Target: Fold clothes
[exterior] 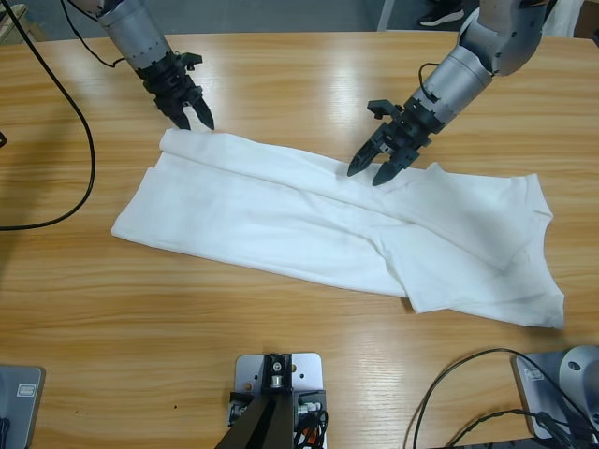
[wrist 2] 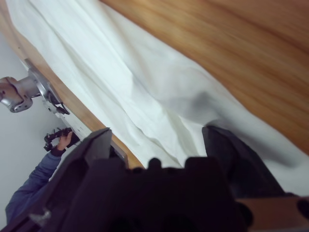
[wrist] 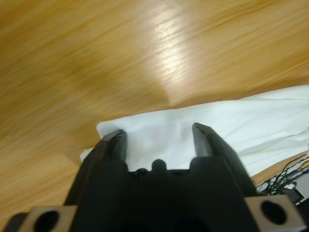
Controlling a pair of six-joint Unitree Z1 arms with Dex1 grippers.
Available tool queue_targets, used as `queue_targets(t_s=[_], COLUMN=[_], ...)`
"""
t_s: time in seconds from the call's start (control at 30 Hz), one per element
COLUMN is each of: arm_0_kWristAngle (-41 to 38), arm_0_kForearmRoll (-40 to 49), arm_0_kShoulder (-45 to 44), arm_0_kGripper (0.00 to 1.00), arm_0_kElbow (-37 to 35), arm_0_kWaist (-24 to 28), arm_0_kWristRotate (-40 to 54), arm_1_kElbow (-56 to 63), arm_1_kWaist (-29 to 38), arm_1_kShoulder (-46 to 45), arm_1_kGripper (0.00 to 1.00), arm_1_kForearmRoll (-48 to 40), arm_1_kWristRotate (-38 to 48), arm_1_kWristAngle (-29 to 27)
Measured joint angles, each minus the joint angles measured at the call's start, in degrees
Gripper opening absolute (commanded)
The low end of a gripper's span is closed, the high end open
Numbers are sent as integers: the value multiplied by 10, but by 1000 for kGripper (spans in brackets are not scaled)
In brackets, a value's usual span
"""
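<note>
The clothes are one white T-shirt, folded lengthwise into a long band that lies slantwise across the wooden table. My left gripper hangs open just above the band's far left corner, and the left wrist view shows that corner of the T-shirt between and beyond the open gripper. My right gripper is open over the folded back edge near the middle. In the right wrist view the T-shirt's cloth runs under the gripper, and nothing is held.
A black cable loops over the table's left end. More cables lie at the front right. In the right wrist view a person's blue sleeve shows beyond the table edge. Bare wood surrounds the shirt.
</note>
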Motion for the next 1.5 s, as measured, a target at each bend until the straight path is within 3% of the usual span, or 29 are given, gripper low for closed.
queue_targets(t_s=[0.57, 0.97, 1.0, 1.1, 1.3, 1.5], arm_0_kWristAngle=[4, 4, 4, 4, 4, 4], arm_0_kForearmRoll=[0, 0, 0, 0, 0, 0], arm_0_kShoulder=[-4, -78, -82, -86, -86, -86], arm_0_kGripper=[0, 0, 0, 0, 0, 0], arm_0_kElbow=[29, 39, 41, 46, 53, 53], arm_0_kWaist=[5, 12, 12, 12, 12, 12], arm_0_kWristRotate=[8, 10, 10, 10, 12, 21], arm_1_kElbow=[0, 0, 0, 0, -6, -54], arm_1_kWaist=[0, -1, -1, -1, -1, -2], arm_1_kShoulder=[0, 0, 0, 0, -1, -28], arm_1_kGripper=[775, 776, 792, 997, 1000, 1000], arm_1_kForearmRoll=[0, 0, 0, 0, 15, 81], arm_1_kWristRotate=[0, 0, 0, 0, -9, -10], arm_1_kWristAngle=[0, 0, 0, 0, -4, -61])
